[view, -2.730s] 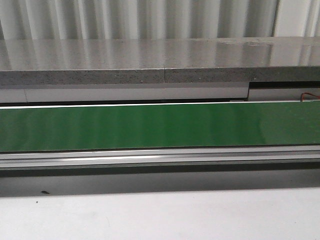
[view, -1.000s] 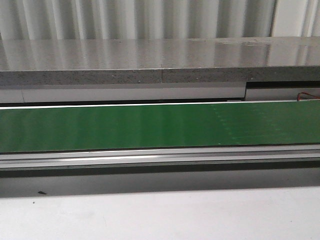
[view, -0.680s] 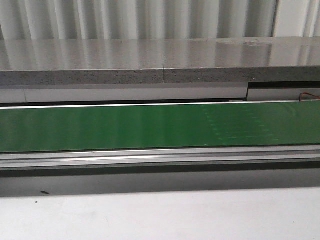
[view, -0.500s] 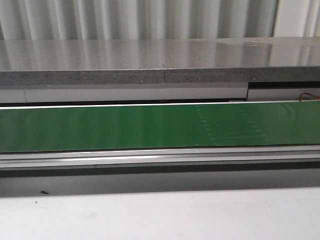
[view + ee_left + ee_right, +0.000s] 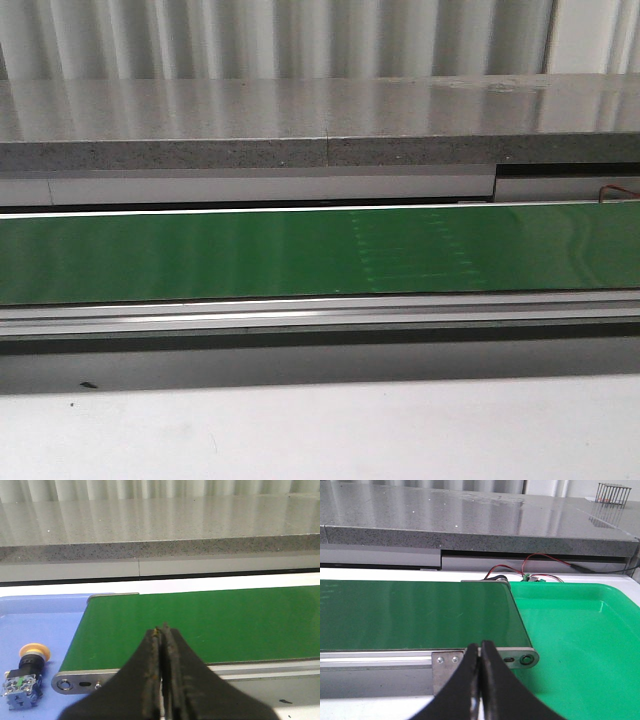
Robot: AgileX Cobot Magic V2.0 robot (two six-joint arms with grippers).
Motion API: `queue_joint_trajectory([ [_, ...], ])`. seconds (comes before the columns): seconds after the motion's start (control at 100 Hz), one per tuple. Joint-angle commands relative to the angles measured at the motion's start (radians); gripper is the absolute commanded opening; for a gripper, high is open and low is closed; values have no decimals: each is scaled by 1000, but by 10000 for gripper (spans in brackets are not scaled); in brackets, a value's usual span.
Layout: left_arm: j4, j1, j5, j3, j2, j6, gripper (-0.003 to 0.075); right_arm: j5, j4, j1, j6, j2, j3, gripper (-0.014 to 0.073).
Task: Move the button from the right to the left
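A long green belt [image 5: 200, 255] runs across the front view from one side to the other, parallel to the front edge of a grey speckled counter [image 5: 300, 125] that stands just behind it. A patch of faint pale dotted lines [image 5: 410, 250] shows on the belt surface, a little right of the middle. An aluminium rail [image 5: 300, 315] borders the belt on the near side, and in front of it there is a white table surface [image 5: 320, 430]. No arm shows in this view.

The left gripper [image 5: 161, 630] is in front of the belt near its left end, pointing at it almost level; its two dark fingers are pressed together and nothing is between them. The button [image 5: 25, 675] lies on a blue tray [image 5: 40, 625] just past the belt's left end — it is beside the belt roller, not on the belt. Its yellow-orange cap points toward the counter edge, and the blue-grey contact block is on the near side. The button is well apart from the left gripper and not touched by it.

The right gripper [image 5: 480, 647] is in front of the belt near its right end, pointing at it almost level, and its fingers are also closed against each other, holding nothing. Next to this end sits a green tray [image 5: 580, 640]. Red and black wires [image 5: 520, 567] come out under the counter edge near the far corner of the belt's end. A small wire cage [image 5: 612, 492] stands on the counter top toward its far right corner.
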Motion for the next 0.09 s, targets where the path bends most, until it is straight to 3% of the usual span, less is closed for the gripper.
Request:
queue_joint_trajectory([
  [0.0,-11,1,-77,38,-33,-8,-21,-71,-13,-8,2,-20,-20,-69],
  [0.08,-11,1,-77,38,-33,-8,-21,-71,-13,-8,2,-20,-20,-69],
])
